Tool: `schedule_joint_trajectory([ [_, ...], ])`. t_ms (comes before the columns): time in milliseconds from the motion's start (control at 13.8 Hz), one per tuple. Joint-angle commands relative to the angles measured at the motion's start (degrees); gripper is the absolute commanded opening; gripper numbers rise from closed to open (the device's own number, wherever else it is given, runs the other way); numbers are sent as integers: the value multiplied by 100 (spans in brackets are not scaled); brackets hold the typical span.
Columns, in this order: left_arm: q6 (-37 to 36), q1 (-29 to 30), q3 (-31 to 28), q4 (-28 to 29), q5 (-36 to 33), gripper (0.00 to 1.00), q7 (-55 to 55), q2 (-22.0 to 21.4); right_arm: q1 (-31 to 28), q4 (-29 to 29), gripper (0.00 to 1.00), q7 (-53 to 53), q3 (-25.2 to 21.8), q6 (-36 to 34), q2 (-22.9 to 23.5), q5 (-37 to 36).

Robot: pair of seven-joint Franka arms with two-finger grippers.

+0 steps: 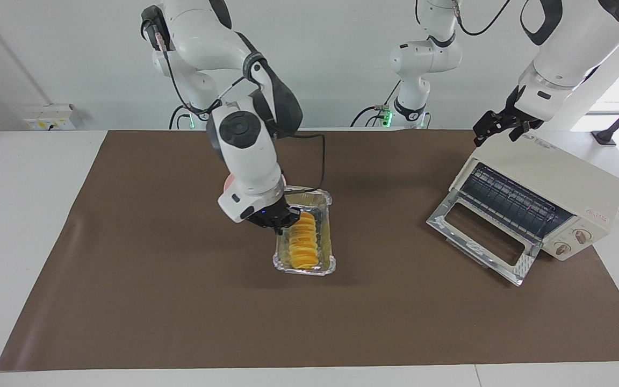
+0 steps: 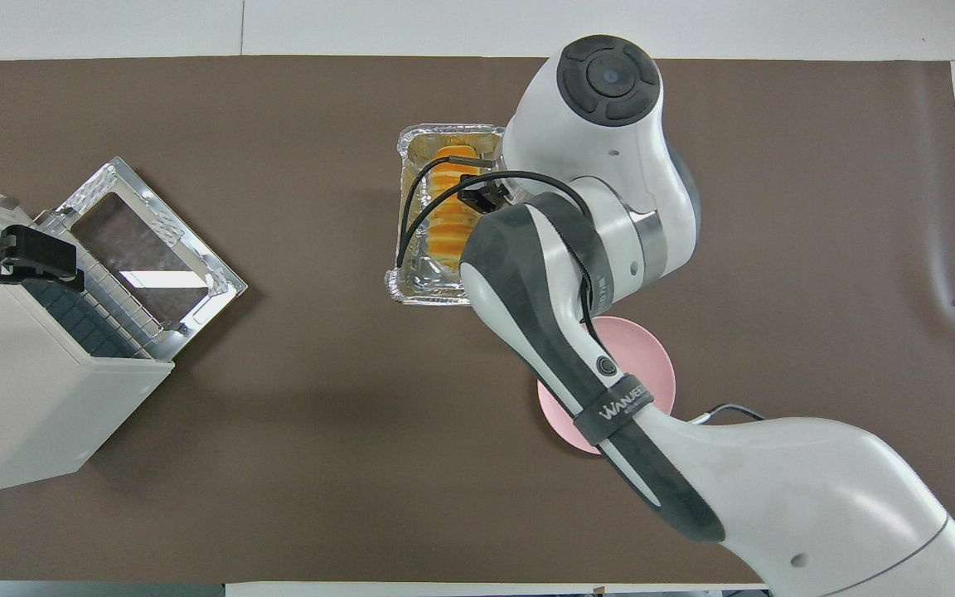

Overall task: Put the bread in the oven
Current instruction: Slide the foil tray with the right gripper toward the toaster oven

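The yellow-orange ridged bread [image 1: 305, 243] lies lengthwise in a crinkled silver foil tray [image 1: 304, 270] above the middle of the brown mat. My right gripper [image 1: 283, 222] is raised above the table at the long side of the bread, at the tray's rim. In the overhead view the right arm covers that gripper, and the bread [image 2: 447, 217] shows in the tray [image 2: 434, 292]. The cream-white oven [image 1: 562, 180] stands at the left arm's end of the table with its glass door [image 1: 479, 236] dropped open and the wire rack showing. My left gripper [image 1: 498, 128] hangs open over the oven's top.
A round pink plate [image 2: 652, 365] lies nearer to the robots than the foil tray, mostly under the right arm. The oven [image 2: 26, 398] and its open door [image 2: 150, 249] sit at an angle to the mat's edge. A brown mat [image 1: 153, 279] covers the table.
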State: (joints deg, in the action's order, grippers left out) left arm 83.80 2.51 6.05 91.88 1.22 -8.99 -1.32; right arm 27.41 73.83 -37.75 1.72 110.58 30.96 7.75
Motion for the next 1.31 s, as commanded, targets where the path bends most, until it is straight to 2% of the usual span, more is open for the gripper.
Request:
schedule_joint_trajectory([
  [0,-48,40,1,50,45,100,47,-87,264,43,0,-521,-32,331,243,77],
  [145,-48,40,1,50,45,100,47,-87,519,228,0,-838,-40,726,305,68],
  [508,-48,40,1,50,45,100,47,-87,712,623,0,-848,-32,1369,392,86],
  [653,-48,40,1,50,45,100,47,-87,766,1026,0,-821,-32,1946,393,77],
  [1088,-48,40,1,50,45,100,47,-87,784,1265,0,-190,-23,2169,384,95],
  [1233,-48,40,1,50,45,100,47,-87,784,1484,0,-154,-23,2502,349,95],
])
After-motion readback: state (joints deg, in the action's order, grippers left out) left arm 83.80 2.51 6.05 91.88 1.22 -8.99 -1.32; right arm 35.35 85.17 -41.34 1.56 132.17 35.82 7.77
